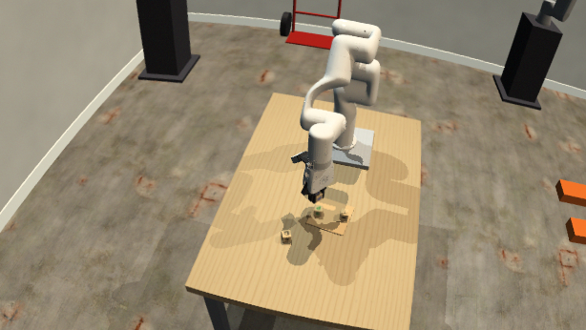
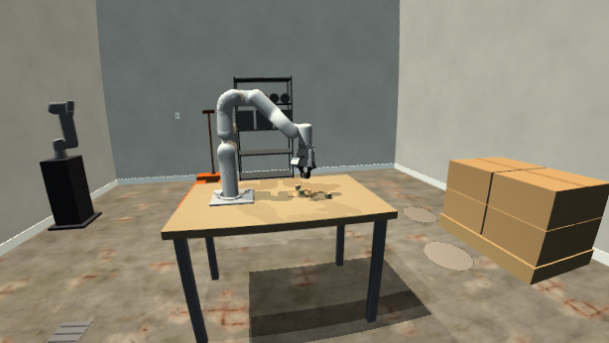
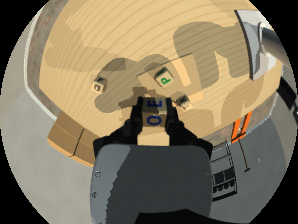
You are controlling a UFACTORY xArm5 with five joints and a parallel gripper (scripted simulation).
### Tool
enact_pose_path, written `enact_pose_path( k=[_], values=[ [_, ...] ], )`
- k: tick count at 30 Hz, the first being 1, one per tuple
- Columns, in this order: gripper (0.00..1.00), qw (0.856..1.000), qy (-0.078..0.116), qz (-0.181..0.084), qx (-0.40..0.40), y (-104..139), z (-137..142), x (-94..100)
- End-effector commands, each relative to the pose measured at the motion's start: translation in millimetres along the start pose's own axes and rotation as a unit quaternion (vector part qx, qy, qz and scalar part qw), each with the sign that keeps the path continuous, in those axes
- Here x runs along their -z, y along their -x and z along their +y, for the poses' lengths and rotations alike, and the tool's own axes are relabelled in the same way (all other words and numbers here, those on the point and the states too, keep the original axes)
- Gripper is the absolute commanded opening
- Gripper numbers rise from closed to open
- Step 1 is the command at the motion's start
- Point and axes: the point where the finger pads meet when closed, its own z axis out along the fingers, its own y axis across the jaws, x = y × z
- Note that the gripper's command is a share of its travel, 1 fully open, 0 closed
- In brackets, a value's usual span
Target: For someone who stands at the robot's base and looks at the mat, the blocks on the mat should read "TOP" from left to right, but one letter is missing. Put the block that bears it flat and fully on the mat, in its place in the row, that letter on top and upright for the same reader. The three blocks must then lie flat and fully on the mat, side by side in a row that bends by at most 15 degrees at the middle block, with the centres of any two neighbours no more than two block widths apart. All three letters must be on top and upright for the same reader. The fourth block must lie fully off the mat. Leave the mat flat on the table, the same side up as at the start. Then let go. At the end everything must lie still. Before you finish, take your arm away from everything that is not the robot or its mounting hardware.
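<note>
Since the tool [image 1: 316,195] [image 2: 305,174] [image 3: 154,104] is clenched on the blue-lettered wooden cube [image 3: 154,118], target's below and aside: the gap between the green-P block [image 1: 318,213] [image 2: 302,192] [image 3: 163,77] and its mat neighbour [image 1: 344,216] [image 2: 298,187] [image 3: 184,102].

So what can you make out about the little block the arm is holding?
The block is a small, pale brown cube that looks wooden, with a dark blue O and E on neighbouring faces. It is held off the table, gripped on two opposite sides. Its remaining faces can't be read.
</note>
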Motion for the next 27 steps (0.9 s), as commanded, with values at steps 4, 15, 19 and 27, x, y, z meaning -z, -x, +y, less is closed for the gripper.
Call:
enact_pose_path(
  k=[4, 15, 19, 27],
  values=[
    [0.27, 0.992, -0.002, -0.001, 0.125, 13.5, 18.5, 0.8],
    [0.27, 0.955, -0.001, 0.0, 0.297, 29.2, 47.1, -0.6],
    [0.27, 0.941, -0.001, 0.0, 0.338, 32.5, 54.1, -0.9],
    [0.27, 0.938, -0.001, 0.0, 0.348, 33.3, 55.8, -1.0]
  ],
)
